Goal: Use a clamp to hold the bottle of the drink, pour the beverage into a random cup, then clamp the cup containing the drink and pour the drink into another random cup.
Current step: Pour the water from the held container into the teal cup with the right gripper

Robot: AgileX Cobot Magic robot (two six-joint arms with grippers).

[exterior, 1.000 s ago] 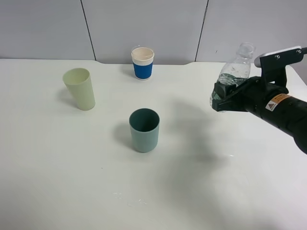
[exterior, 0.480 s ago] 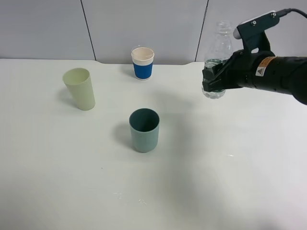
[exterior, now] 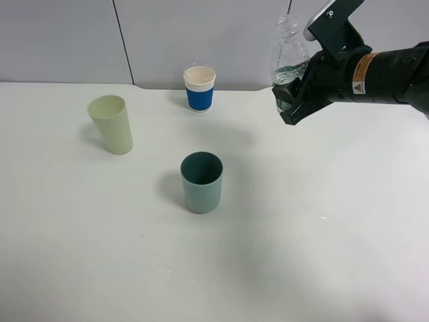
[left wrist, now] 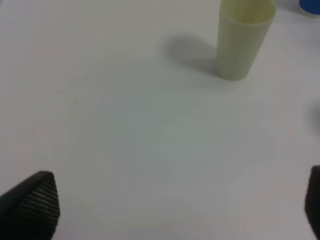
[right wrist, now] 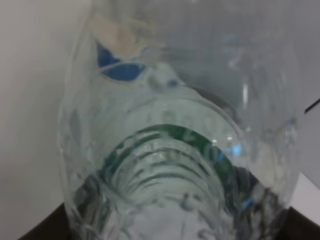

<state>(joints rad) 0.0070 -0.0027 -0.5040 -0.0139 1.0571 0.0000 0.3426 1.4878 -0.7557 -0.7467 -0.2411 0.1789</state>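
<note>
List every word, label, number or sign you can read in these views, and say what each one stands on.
No words or numbers can be read in any view.
Orange-and-white sticker on the right arm: a warning triangle shows; its print is too small to read.
Green label band on the bottle: blurred, unreadable.
Blue paper cup: no print visible.

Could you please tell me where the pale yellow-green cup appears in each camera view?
Exterior high: the pale yellow-green cup stands left of the teal cup.
Left wrist: it stands ahead of the open left gripper.
Right wrist: not in it; the bottle fills the picture.
Shared landmark: the blue paper cup, a sliver near it in the left wrist view.
</note>
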